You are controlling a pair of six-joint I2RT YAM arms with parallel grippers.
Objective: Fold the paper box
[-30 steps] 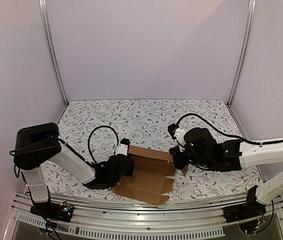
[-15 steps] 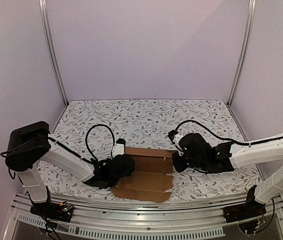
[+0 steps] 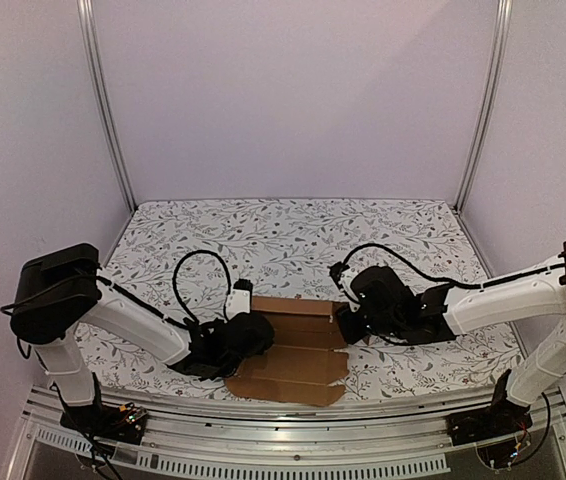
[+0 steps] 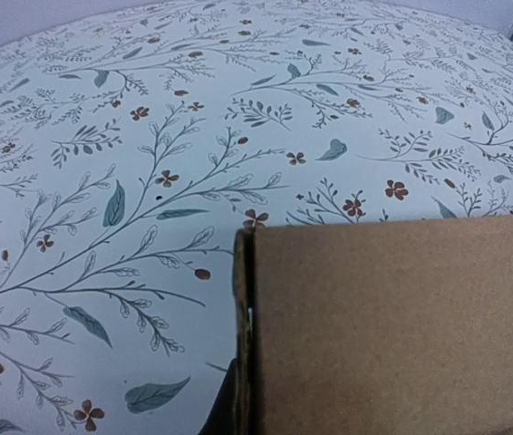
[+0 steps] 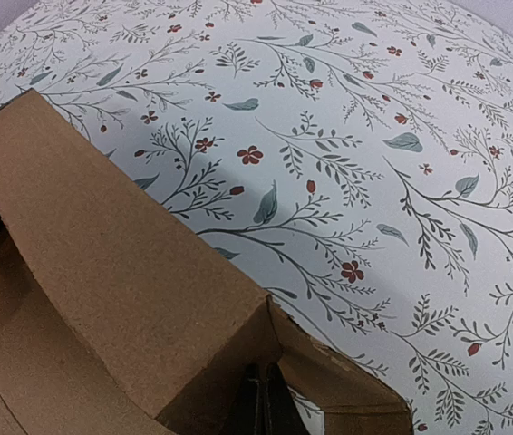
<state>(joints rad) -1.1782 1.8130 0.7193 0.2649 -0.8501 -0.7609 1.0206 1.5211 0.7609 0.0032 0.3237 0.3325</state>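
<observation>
Left end effector: pinching a raised wall of the paper box.
Right end effector: pushing at its other end.
Done: one wall is standing up.
Left: flaps are lying flat, waiting.

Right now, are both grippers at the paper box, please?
Yes, the top view shows the left gripper at one end of the paper box, the right gripper at the other.

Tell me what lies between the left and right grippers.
Only the paper box. In the top view its brown panels fill the stretch from the left gripper to the right gripper, and nothing else shows there.
</observation>
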